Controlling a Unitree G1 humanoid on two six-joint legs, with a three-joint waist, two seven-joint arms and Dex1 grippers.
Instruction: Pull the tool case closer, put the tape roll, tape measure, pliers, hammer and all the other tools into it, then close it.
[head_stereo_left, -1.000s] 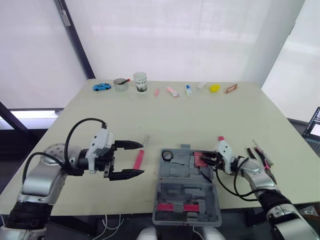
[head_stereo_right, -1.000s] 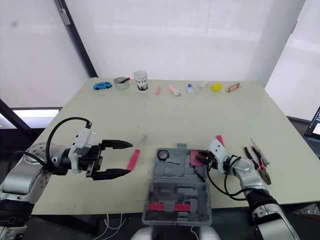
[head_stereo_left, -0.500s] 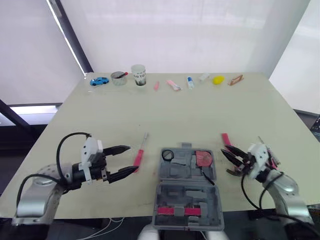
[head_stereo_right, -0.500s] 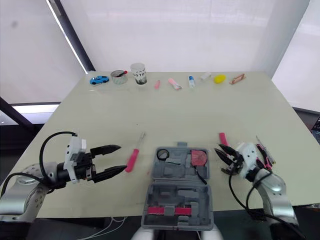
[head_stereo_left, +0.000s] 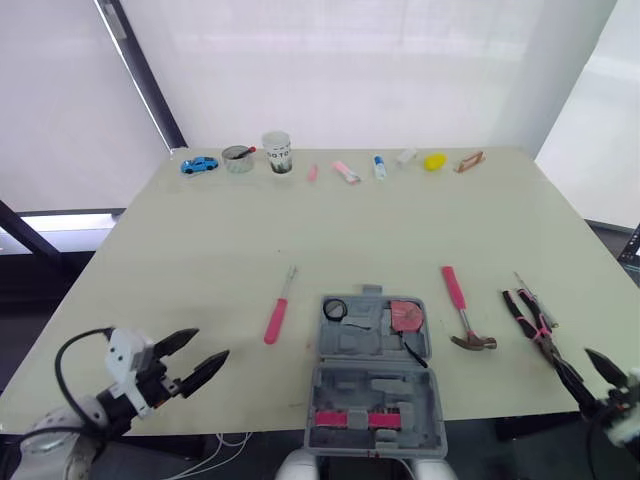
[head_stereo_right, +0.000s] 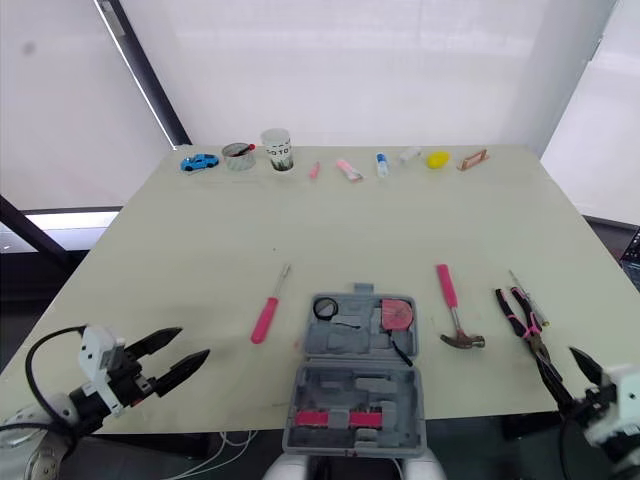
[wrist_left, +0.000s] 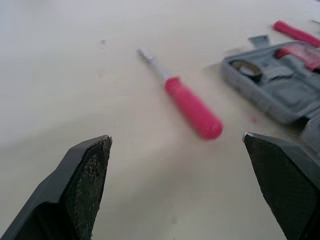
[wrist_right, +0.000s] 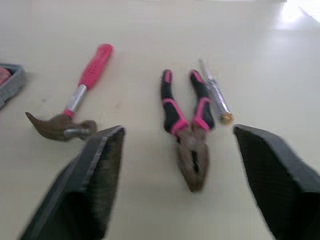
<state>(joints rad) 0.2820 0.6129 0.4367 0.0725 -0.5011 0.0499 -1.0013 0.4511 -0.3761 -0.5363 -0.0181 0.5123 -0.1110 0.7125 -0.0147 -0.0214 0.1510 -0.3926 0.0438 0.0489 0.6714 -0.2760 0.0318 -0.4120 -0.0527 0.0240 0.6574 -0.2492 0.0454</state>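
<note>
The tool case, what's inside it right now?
The open tool case holds a black tape roll in one far corner and a red tape measure in the other. A pink strip sits in the near half. Whatever lies beneath the grey moulded insert is hidden.

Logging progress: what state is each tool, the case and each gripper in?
Tool case: open.
Tape roll: in the case.
Tape measure: in the case.
Hammer: flat on the table.
Pliers: on the table, shut.
Screwdriver: on the table.
Left gripper: open, empty.
Right gripper: open, empty.

Grey tool case (head_stereo_left: 345, 385) — open, flat
</note>
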